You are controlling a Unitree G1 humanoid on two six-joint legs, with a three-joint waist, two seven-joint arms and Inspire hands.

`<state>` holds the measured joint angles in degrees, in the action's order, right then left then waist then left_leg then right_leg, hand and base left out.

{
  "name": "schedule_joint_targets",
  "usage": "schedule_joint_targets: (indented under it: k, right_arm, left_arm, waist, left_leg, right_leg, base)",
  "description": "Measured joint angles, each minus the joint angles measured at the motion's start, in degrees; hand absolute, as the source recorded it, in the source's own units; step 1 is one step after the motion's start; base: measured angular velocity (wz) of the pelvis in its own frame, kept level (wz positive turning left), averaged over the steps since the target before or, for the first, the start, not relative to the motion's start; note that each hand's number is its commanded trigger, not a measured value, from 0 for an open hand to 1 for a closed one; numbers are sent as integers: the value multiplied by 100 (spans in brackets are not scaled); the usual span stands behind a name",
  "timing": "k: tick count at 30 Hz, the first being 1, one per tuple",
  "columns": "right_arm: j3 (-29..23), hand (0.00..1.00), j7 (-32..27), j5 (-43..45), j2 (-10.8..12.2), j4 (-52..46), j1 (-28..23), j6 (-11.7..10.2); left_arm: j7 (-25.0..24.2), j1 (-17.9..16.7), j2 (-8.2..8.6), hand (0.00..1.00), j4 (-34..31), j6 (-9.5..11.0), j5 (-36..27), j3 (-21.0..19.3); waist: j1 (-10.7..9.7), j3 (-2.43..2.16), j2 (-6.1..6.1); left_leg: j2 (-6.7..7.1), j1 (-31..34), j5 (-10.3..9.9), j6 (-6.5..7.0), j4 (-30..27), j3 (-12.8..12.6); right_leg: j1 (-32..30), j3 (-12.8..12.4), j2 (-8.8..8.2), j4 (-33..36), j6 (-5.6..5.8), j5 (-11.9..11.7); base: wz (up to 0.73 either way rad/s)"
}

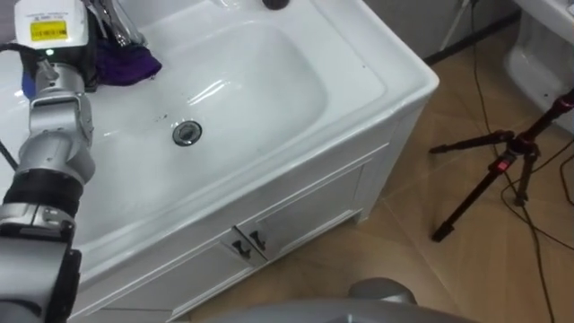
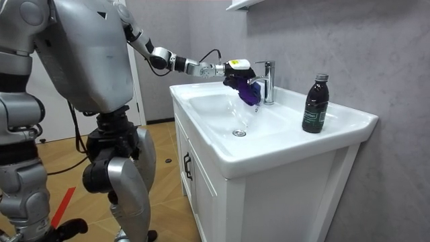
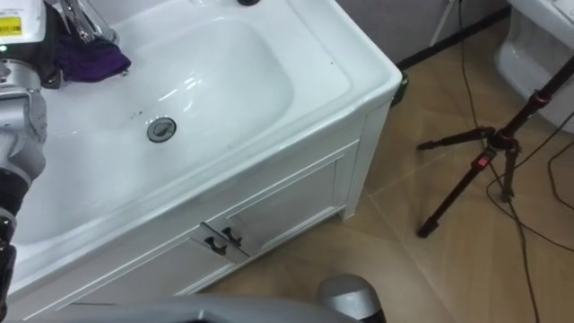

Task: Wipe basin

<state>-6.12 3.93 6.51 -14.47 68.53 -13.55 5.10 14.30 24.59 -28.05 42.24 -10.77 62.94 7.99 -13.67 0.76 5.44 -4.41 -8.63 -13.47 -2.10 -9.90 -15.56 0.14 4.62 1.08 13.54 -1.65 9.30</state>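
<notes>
Basin [image 1: 269,85] with tap [image 2: 269,81], bottle [image 2: 314,104], purple cloth [image 1: 127,65]

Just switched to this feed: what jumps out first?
The left hand holds a purple cloth by the faucet, over the white basin. A dark bottle stands on the basin's rim near the faucet, and a black tripod stands on the floor to the robot's right.

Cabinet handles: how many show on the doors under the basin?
2. Left handle and right handle sit side by side where the cabinet doors meet, below the basin.
</notes>
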Motion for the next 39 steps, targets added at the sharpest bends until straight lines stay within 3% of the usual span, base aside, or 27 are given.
schedule_joint_targets:
  k: [5, 14, 16, 22, 28, 39]
  right_arm:
    - [40, 0, 1, -117, 1, 1, -1, 50]
    - [38, 0, 3, -144, 3, 25, 4, 125]
    - [46, 0, -1, -148, 8, 24, 4, 127]
    - [174, 0, 66, -128, 72, 31, 6, 128]
    - [171, 0, 127, -127, 86, 32, 0, 205]
    - [34, 0, 78, -141, 87, 12, -68, 273]
  left_arm:
    - [-295, -2, 287, 100, 300, -30, -117, 0]
    - [-390, -63, 519, 100, 298, -54, -257, -104]
    - [-389, -71, 551, 100, 299, -55, -552, -97]
    - [-404, -84, 756, 100, 300, -59, -976, -93]
    - [-609, -137, 969, 100, 300, -46, -1110, -92]
    - [-768, -139, 1017, 100, 310, -160, -1713, -100]
  waist:
    - [34, -4, 3]
    - [126, -56, 1]
    - [116, -64, -35]
    - [21, 10, -196]
    - [-39, -3, -220]
    - [-195, -33, -204]
  left_leg:
    - [-2, 5, 0, 0, 2, -1]
    - [0, -6, 0, 0, -11, 5]
    - [0, -11, 0, 0, -12, 15]
    - [2, 0, 0, 0, -8, 0]
    - [13, 15, 0, 0, 0, -17]
    - [2, -7, 0, 0, -71, -35]
  right_leg:
    - [-28, -10, 6, 6, -1, 0]
    - [-39, -76, 20, 14, -1, 0]
    - [-33, -73, 15, 26, -1, 0]
    - [-44, -60, 11, 53, 1, 3]
    - [-130, -130, 16, 120, 3, 5]
    - [-103, -125, 19, 121, -8, 2]
  base:
    - [0]
    - [-3]
    - [0]
    - [3]
    - [-6]
    - [-2]
